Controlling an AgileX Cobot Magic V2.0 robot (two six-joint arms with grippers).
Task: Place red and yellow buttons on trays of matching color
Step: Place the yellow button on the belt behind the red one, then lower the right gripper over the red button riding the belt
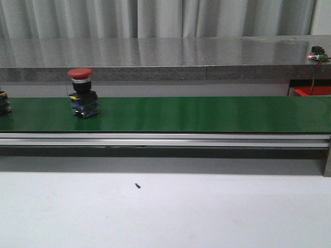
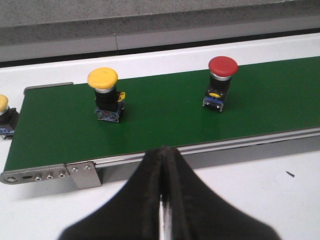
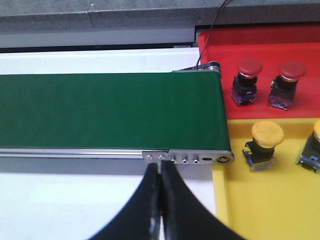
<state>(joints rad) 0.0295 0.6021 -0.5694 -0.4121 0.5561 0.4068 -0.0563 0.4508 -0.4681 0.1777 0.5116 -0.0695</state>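
Front view: a long green conveyor belt [image 1: 207, 113] runs across the scene on a silver rail, above a white table [image 1: 165, 212]. A red button [image 1: 83, 93] stands upright on the belt toward the left side. At the far left edge, part of another button [image 1: 4, 102] is just visible (too cut off to tell its colour here). A sliver of the red tray [image 1: 313, 91] shows at the far right, beyond the belt. A tiny dark speck [image 1: 137, 185] lies on the table.

Left wrist view: the left gripper [image 2: 164, 150] hangs over the table just in front of the belt's end, its black jaws pressed together and holding nothing. On the belt sit a yellow button [image 2: 106, 100] and the red one, well apart, both upright. A second yellow button [image 2: 4, 116] pokes in at the frame edge, beside the belt's end.

Right wrist view: the right gripper [image 3: 160, 167] hovers near the other end of the belt, jaws likewise closed tight and empty. Beside that end lie the two trays, touching each other. The red tray holds two red buttons [image 3: 247, 81] [image 3: 287, 84] side by side. The yellow tray [image 3: 260, 210] holds one yellow button [image 3: 263, 145] in full view and another [image 3: 312, 150] cut off by the frame edge. This stretch of belt carries nothing.
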